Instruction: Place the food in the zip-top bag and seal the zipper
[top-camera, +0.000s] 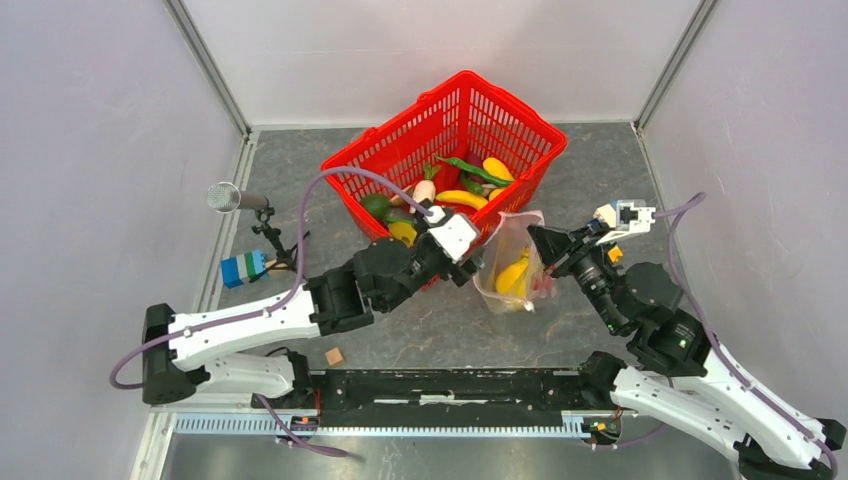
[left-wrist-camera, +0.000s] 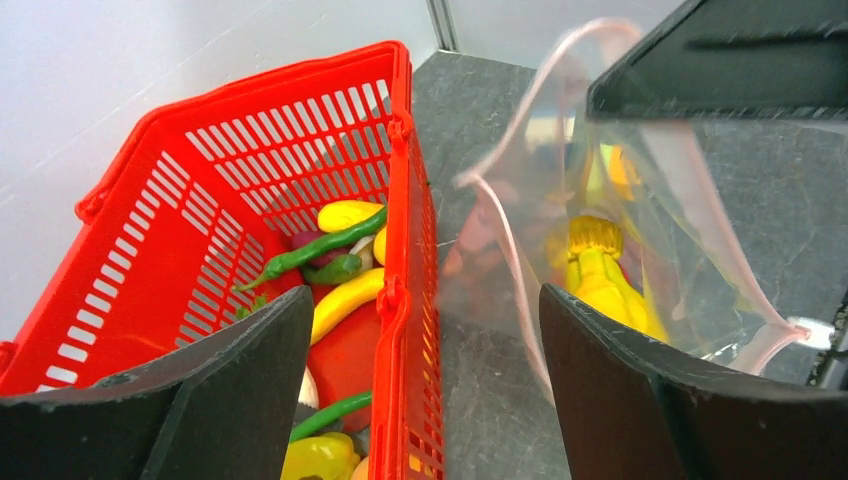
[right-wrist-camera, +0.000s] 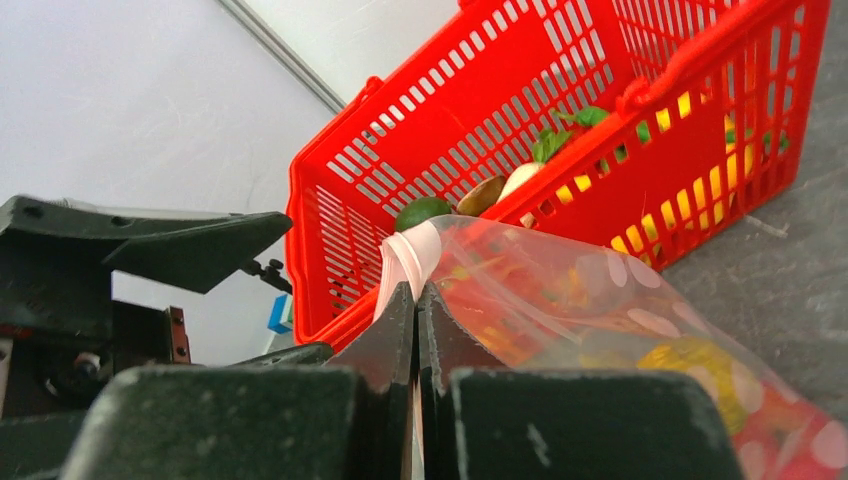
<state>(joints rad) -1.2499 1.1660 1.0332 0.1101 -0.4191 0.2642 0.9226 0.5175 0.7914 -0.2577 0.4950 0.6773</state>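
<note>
Pressed flat together, the jaws of my right gripper (right-wrist-camera: 415, 300) pinched the mouth edge of the zip-top bag (right-wrist-camera: 620, 300). Its zipper (right-wrist-camera: 410, 255), a pale pinkish strip, was bunched in a fold just above my fingertips. From there the bag's film ran out clear and floppy, marked with pale dots, and hung in the air just beside the red basket (right-wrist-camera: 690, 140), on the side facing my bases.

Through the film I could see food: a yellow piece (left-wrist-camera: 600, 285) with a ridged crown, and something red beside it, too blurred to name.

On my left gripper (left-wrist-camera: 422, 300) the jaws were spread wide with nothing between them. It hung over the basket's wall, where the bag's gaping mouth stood next to it.

More food lay inside the basket: a yellow banana (left-wrist-camera: 345, 300), a long green chilli (left-wrist-camera: 320, 248) and a red piece (left-wrist-camera: 345, 360).
</note>
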